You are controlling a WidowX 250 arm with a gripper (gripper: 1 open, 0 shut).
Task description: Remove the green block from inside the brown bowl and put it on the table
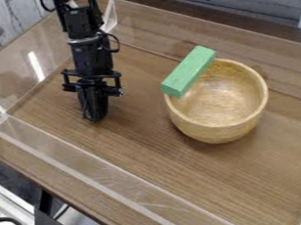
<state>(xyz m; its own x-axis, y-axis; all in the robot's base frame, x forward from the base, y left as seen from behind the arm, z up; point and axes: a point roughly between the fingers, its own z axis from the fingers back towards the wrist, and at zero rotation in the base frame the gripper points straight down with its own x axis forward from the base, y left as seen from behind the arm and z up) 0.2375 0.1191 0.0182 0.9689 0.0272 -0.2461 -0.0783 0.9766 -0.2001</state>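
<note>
The brown bowl (219, 103) stands on the table (130, 155) at centre right. The green block (188, 70) leans tilted on the bowl's far-left rim, its lower end inside the bowl and its upper end sticking out past the far rim. My gripper (95, 114) hangs point-down to the left of the bowl, a hand's width from the block. Its black fingers are pressed together with nothing between them, tips close to the tabletop.
Low clear acrylic walls (79, 165) edge the table along the front and left. A pale wall and a bright glare patch (37, 63) lie at the back left. Bare wood lies in front of the bowl and gripper.
</note>
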